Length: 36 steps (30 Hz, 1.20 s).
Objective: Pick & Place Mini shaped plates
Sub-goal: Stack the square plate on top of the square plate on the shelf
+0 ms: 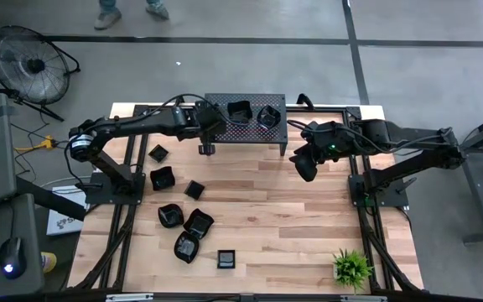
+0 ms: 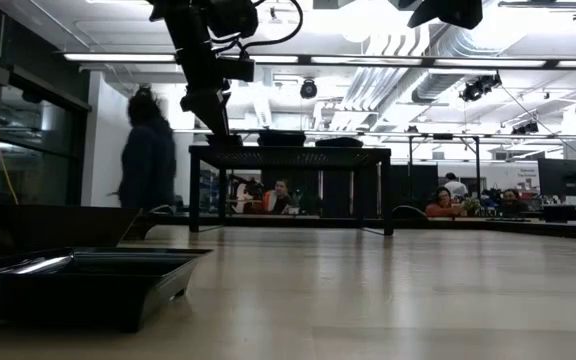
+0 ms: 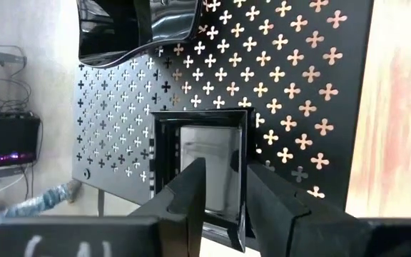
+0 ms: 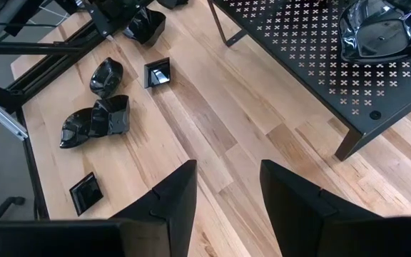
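Observation:
The black perforated stand [image 1: 225, 132] stands at the table's far side. Two glossy black mini plates [image 1: 239, 111] [image 1: 268, 116] lie on its top. A square mini plate [image 3: 212, 160] lies flat on the stand's left end, just under my left gripper [image 3: 227, 189]. That gripper slants down over it, open by a narrow gap, with the plate's one rim showing in the gap. Several more mini plates [image 1: 171, 215] lie on the wooden table at the left and front. My right gripper [image 4: 227, 189] hangs open above the table, right of the stand, with nothing between its fingers. My left gripper stands over one rim [image 3: 245, 164] of the square plate, one finger [image 3: 191, 189] above the plate's inside and the other [image 3: 266, 193] outside it, slanting down from the table's left. Whether either finger touches the rim, I cannot tell. The plate lies flat on the stand.
A small green plant [image 1: 352, 267] stands at the table's front right. One plate [image 2: 78, 285] lies close before the low camera. A fan [image 1: 28, 63] stands on the floor at the far left. People sit and walk in the room behind [image 2: 148, 150]. A square mini plate lies on the wood between the stand and the front edge.

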Each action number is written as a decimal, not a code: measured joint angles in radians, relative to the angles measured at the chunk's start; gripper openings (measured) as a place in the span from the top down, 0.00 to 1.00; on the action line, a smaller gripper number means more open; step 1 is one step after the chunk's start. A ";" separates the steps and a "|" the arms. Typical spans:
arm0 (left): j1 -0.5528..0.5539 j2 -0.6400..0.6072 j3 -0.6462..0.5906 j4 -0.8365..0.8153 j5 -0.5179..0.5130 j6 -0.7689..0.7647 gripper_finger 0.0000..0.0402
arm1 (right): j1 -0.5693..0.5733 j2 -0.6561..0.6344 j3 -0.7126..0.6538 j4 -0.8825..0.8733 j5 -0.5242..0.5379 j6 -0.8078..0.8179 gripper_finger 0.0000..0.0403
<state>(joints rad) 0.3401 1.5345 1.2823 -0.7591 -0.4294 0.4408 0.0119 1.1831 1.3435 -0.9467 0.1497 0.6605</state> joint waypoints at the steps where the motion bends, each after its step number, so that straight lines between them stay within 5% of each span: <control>1: 0.000 0.000 0.000 0.000 0.000 0.001 0.77 | 0.000 0.000 0.000 0.000 0.000 0.000 0.63; 23: 0.000 -0.002 0.159 -0.156 0.027 0.053 0.77 | 0.000 0.000 0.000 0.000 0.000 0.000 0.63; 30: 0.000 -0.013 0.159 -0.162 0.204 -0.011 0.77 | 0.001 0.000 0.000 0.000 -0.002 0.003 0.63; 36: -0.022 -0.028 0.159 -0.207 0.255 -0.105 0.77 | 0.024 0.000 0.000 0.000 0.004 0.018 0.63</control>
<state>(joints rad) 0.3182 1.5062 1.4418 -0.9661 -0.1742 0.3354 0.0363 1.1831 1.3434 -0.9466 0.1534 0.6789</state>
